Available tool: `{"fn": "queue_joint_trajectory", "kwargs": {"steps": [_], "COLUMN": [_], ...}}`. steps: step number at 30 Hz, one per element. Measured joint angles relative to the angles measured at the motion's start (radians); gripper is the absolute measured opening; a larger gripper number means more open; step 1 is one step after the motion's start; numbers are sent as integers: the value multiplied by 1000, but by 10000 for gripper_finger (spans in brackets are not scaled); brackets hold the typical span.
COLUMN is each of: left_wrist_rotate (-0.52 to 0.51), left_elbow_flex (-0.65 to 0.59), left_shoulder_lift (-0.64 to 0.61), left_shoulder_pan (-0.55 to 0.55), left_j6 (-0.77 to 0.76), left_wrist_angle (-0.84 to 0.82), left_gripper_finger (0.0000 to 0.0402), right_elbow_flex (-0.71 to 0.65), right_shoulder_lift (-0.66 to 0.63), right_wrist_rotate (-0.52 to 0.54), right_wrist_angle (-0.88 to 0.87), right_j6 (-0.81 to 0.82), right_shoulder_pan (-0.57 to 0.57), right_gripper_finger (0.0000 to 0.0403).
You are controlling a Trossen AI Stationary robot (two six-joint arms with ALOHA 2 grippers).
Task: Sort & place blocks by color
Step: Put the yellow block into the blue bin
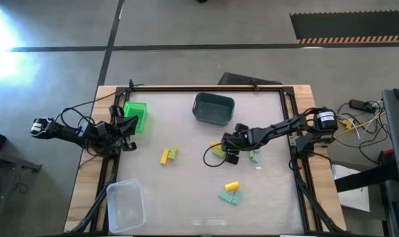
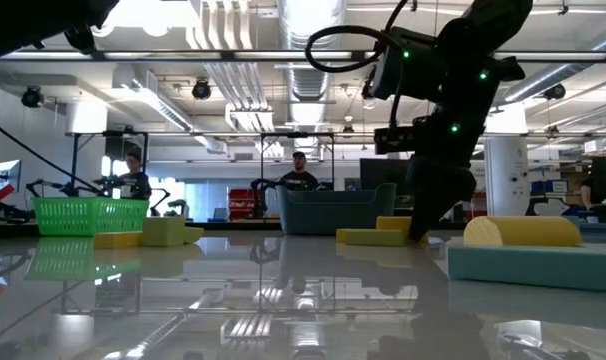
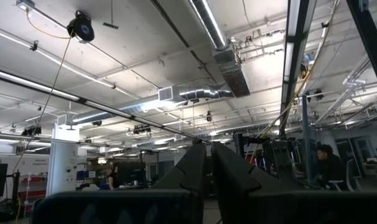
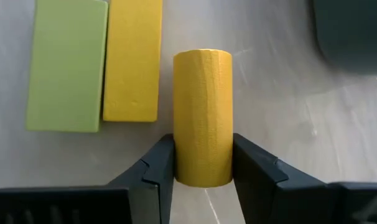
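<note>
My right gripper point(image 4: 203, 168) is down at the table's middle right point(image 1: 229, 150), shut on a yellow cylinder block point(image 4: 203, 112). Beside that block, a yellow bar point(image 4: 132, 59) and a lime-green bar point(image 4: 67, 65) lie flat next to each other. More blocks lie apart: a yellow and lime pair point(image 1: 168, 155), a teal one point(image 1: 254, 156), and a yellow one lying against two teal ones point(image 1: 231, 191). My left gripper point(image 3: 207, 168) is shut and points up toward the ceiling, at the table's left edge point(image 1: 124, 126). My right gripper pinches the yellow cylinder between its two fingers, on its round sides point(image 4: 176, 158) near the end closest to the wrist. The fingers slant down from the table's right side and stand on either side of the cylinder. The cylinder lies lengthwise on the table.
A bright green bin point(image 1: 137, 115) stands at the far left, a dark teal bin point(image 1: 213, 108) at the far middle just beyond the right gripper, and a clear bin point(image 1: 125, 204) at the near left. Black frame rails edge the table.
</note>
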Motion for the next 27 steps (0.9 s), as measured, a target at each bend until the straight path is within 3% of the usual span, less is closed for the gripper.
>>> {"fn": "queue_joint_trajectory", "kwargs": {"steps": [9, 14, 23, 27], "left_wrist_rotate": [0, 0, 0, 0], "left_elbow_flex": [0, 0, -1, -1], "left_shoulder_lift": [0, 0, 1, 1], "left_shoulder_pan": [0, 0, 0, 0], "left_j6": [-1, -1, -2, -2], "left_wrist_angle": [0, 0, 0, 0], "left_gripper_finger": [10, 10, 10, 10], "right_elbow_flex": [1, 44, 252, 357], "right_shoulder_lift": [-43, -68, -93, -77], "right_wrist_rotate": [0, 8, 20, 35], "right_wrist_angle": [-25, -129, -416, -447], "right_j6": [20, 21, 18, -26], "right_shoulder_pan": [-2, -2, -2, -13], "right_gripper_finger": [113, 113, 113, 113]}}
